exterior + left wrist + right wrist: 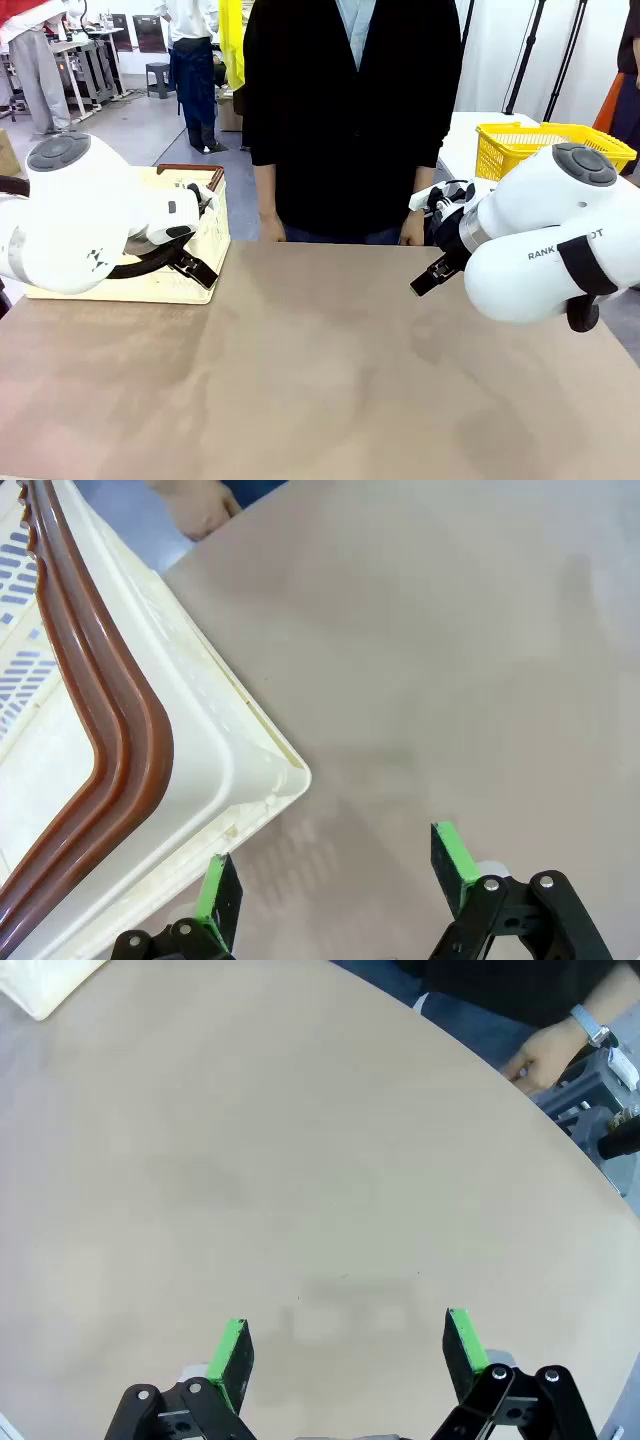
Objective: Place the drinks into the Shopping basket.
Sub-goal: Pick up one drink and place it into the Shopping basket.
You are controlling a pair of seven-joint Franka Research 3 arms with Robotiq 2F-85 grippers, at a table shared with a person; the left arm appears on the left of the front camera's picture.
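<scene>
Left gripper and right gripper both spread wide and empty over the table; basket sits mid-left of frame, inside mostly hidden behind left arm, so drinks placed versus remaining: cannot tell.

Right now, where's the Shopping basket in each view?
Front: Shopping basket at the far left of the table, partly behind the left arm.
Left wrist: on the picture's left, cream corner and brown rim handle.
Right wrist: a cream corner at the top-left edge, likely the basket.
Shared landmark: the person at the table's far edge.
</scene>
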